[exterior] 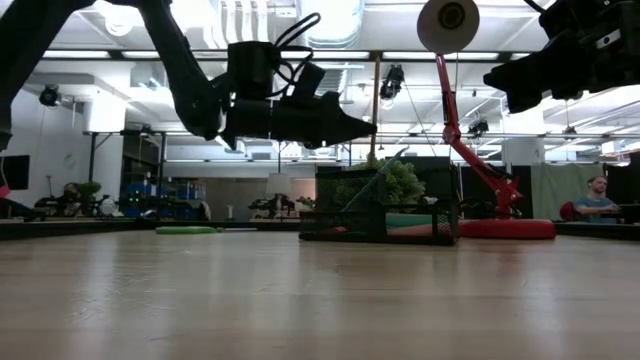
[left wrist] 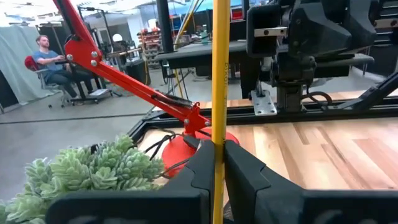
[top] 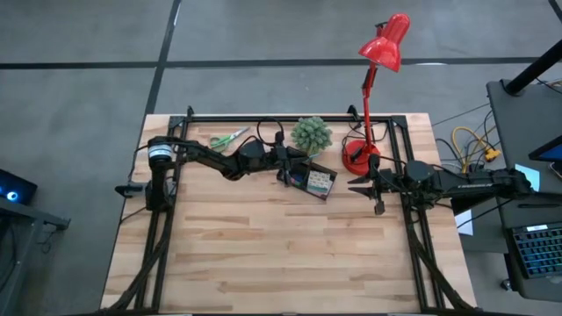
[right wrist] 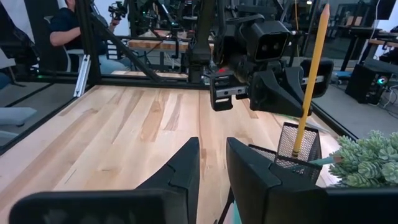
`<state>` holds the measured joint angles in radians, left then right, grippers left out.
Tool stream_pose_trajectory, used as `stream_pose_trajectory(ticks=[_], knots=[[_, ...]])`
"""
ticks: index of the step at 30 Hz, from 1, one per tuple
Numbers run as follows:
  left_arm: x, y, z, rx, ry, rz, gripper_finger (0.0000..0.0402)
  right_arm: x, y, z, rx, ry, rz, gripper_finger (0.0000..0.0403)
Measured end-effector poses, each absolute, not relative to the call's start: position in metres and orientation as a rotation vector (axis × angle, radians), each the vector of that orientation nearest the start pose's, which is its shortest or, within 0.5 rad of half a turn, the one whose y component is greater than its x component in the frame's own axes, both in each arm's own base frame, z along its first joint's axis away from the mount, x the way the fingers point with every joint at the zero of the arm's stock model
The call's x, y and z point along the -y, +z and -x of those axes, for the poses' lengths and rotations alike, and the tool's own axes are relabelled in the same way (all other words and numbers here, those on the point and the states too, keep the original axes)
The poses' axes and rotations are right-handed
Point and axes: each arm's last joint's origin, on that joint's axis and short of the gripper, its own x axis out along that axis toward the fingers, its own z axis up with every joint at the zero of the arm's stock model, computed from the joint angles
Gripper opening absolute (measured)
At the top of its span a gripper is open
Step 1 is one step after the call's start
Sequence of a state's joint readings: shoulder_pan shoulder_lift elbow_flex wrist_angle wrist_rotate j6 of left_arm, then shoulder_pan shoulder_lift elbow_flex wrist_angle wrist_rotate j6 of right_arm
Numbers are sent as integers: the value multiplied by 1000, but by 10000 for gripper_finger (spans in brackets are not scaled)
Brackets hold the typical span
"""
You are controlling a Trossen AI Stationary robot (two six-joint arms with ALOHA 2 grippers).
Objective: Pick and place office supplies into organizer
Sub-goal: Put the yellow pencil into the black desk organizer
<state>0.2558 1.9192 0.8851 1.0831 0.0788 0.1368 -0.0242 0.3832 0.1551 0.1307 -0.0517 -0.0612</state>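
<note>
My left gripper (left wrist: 217, 168) is shut on a yellow pencil (left wrist: 219, 74), which it holds upright over the black mesh organizer (top: 318, 183). From the right wrist view the pencil (right wrist: 313, 68) runs down into the organizer's mesh cup (right wrist: 298, 140), its lower end showing through the mesh. Green-handled scissors (top: 228, 139) lie flat on the table at the far left. My right gripper (right wrist: 213, 165) waits at the table's right side, slightly open, with nothing between its fingers. My left gripper pinches the pencil's shaft (left wrist: 218, 144) between its two fingers, around the shaft's middle. The fingers point level from the table's left and lie across the pencil. The pencil stands nearly upright, its lower end inside the mesh cup; whether it touches the bottom I cannot tell.
A spiky green potted plant (top: 312, 134) stands just behind the organizer. The red desk lamp's round base (top: 358, 156) sits to its right, and its arm (left wrist: 124, 78) slants up. A black frame rail runs along the table's far edge. Bare wood lies toward the near edge.
</note>
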Motion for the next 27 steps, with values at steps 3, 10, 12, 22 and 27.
stream_pose_trajectory(ticks=[3, 10, 12, 22, 27], knots=[[-95, 175, -373, 38, 180, -144, 6, 1, 196, -124, -96, 30, 58, 76], [-95, 175, -373, 36, 182, -144, 6, 1, 196, -124, -96, 30, 57, 82], [-97, 175, -372, 37, 187, -144, 6, 1, 196, -124, -96, 30, 58, 80], [-108, 175, -369, 35, 221, -145, 6, 1, 196, -124, -96, 30, 57, 69], [-112, 175, -368, 34, 231, -145, 6, 1, 196, -124, -96, 30, 57, 76]])
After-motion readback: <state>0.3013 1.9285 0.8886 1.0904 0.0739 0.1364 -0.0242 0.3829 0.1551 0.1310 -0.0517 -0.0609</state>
